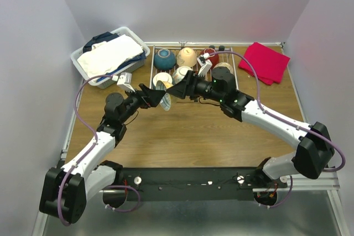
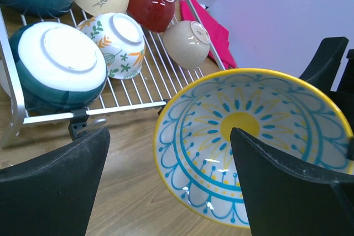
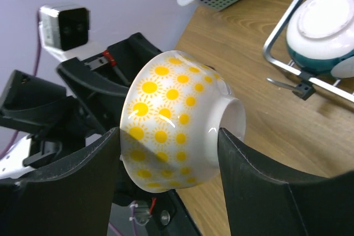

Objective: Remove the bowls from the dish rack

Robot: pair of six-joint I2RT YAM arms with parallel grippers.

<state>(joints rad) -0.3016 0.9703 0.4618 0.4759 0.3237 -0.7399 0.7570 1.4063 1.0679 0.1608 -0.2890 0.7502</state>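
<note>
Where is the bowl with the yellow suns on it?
The sun bowl is off the dish rack, held in the right tool just in front of the open left tool.

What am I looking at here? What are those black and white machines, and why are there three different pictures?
These are two robot arms bolted to the near edge of a wooden table. The wide picture comes from a fixed camera above and behind them. The other two come from small cameras on each wrist, so the black shapes at their bottom edges are that arm's own jaws.

On the table are a wire dish rack with six bowls upside down or on their sides, a white basket of laundry and a red cloth.

The right arm holds a seventh bowl, the sun-patterned bowl, gripped between its jaws above the table. The left arm faces that bowl's blue and yellow inside with its jaws wide open, holding nothing.
</note>
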